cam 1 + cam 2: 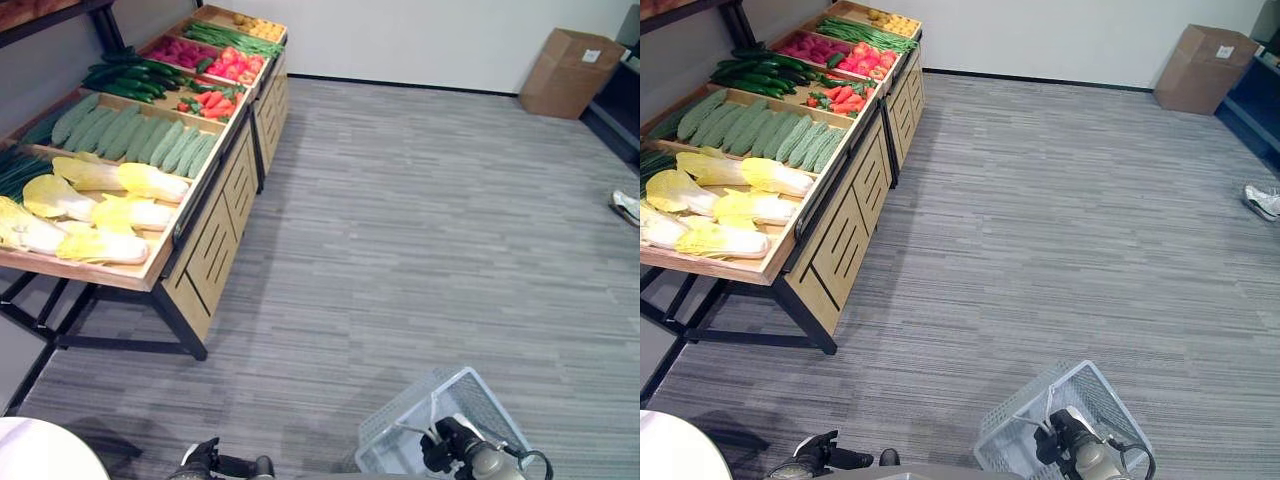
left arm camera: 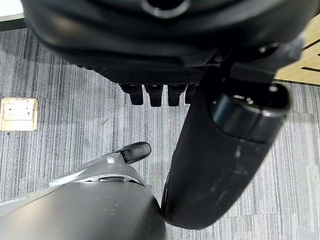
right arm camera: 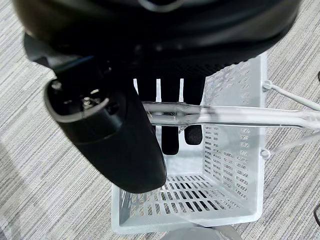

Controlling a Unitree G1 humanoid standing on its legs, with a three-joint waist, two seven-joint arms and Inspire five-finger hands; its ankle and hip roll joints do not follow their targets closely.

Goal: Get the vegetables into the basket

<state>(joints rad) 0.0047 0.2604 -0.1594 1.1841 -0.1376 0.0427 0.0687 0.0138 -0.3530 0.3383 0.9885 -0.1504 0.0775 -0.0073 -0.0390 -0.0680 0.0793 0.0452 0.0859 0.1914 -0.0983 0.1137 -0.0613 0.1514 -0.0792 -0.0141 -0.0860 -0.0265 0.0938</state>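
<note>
Right robot hand (image 3: pixel 150 120): fingers curled round the metal handle (image 3: pixel 240 116) of a pale slotted basket (image 3: pixel 230 165), which hangs low over the grey carpet floor (image 1: pixel 420 220) at the robot's right side
Basket: nothing lies inside it
Left robot hand (image 2: pixel 210 150): low at the robot's left, over the carpet, fingers spread open, nothing in its hold
Vegetables: all lie on the wooden display stand (image 1: pixel 215 240) along the left wall, well apart from the basket
Near end of the stand: yellow-white cabbages (image 1: pixel 95 205) in the nearest tray
Middle: pale green bitter gourds (image 1: pixel 135 135) side by side, then dark cucumbers (image 1: pixel 130 78) and red peppers (image 1: pixel 210 103)
Far end: tomatoes (image 1: pixel 235 65), a purple-red vegetable (image 1: pixel 175 50), green beans (image 1: pixel 230 38) and something yellow at the far corner, too small to tell
Background: a cardboard box (image 1: pixel 570 72) against the far wall; a shoe (image 1: pixel 625 207) at the right edge of the floor
</note>
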